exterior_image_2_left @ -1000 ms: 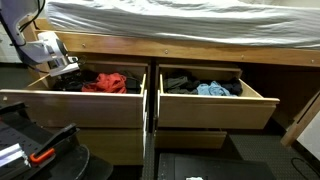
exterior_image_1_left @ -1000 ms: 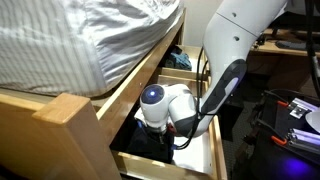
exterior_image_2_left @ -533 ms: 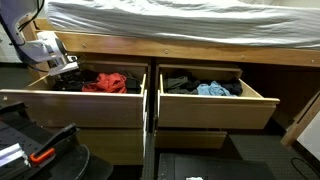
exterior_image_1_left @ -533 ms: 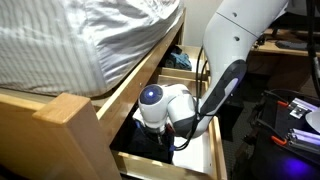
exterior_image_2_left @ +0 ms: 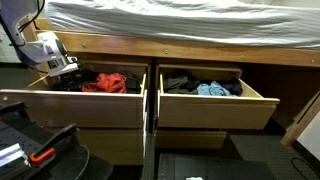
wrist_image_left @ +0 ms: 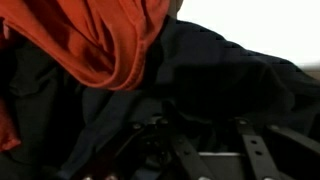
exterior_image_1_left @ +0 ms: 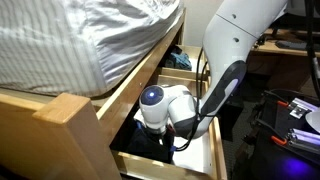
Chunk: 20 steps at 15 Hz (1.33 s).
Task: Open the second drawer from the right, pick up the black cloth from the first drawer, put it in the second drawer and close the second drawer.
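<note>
With the second drawer standing open, the gripper is hanging over the black cloth just ahead of its fingers, and I cannot tell whether they are gripping it, with transfer and closing yet to come.

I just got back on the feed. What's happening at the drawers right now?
The arm is reaching down into the first drawer. Its gripper is low among the clothes there. In the wrist view the fingers sit right at the black cloth, which lies beside the red cloth. It is not clear whether they have closed on it. The second drawer stands open with a light blue cloth in it. The black cloth has not yet been moved over.
</note>
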{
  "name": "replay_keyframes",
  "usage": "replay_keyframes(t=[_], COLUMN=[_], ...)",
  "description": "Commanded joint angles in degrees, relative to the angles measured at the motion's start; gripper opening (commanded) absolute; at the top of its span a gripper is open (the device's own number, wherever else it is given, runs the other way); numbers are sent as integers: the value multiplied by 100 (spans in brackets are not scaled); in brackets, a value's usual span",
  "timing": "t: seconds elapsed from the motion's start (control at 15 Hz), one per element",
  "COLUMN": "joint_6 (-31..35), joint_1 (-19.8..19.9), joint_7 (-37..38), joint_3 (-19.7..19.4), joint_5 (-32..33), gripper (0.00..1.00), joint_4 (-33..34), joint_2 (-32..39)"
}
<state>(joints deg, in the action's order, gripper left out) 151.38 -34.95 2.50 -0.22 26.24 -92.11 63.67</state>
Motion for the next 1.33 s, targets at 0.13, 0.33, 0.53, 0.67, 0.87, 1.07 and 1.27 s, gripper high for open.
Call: replay_keyframes(t=[0.13,0.33,0.53,0.67,0.87,1.07,1.27], joint_6=[145,-21,45,-129,-482,-1112,-1776], joint_1=[110,-185,-938,-1479,-2386,-3112,-3484], joint_7=[-94,464,1773,2539,3612,4695,5853], joint_3=[53,-229,-900,-1282,-1907,-2293,-2411], joint_5=[-80,-77,76,64,91,204,408], gripper=[1,3,3,3,3,3,3], joint_4=[-140,-336,-778,-1098,-1666,-2396,-3091], joint_2=[20,-216,-627,-926,-1432,-2149,-2932])
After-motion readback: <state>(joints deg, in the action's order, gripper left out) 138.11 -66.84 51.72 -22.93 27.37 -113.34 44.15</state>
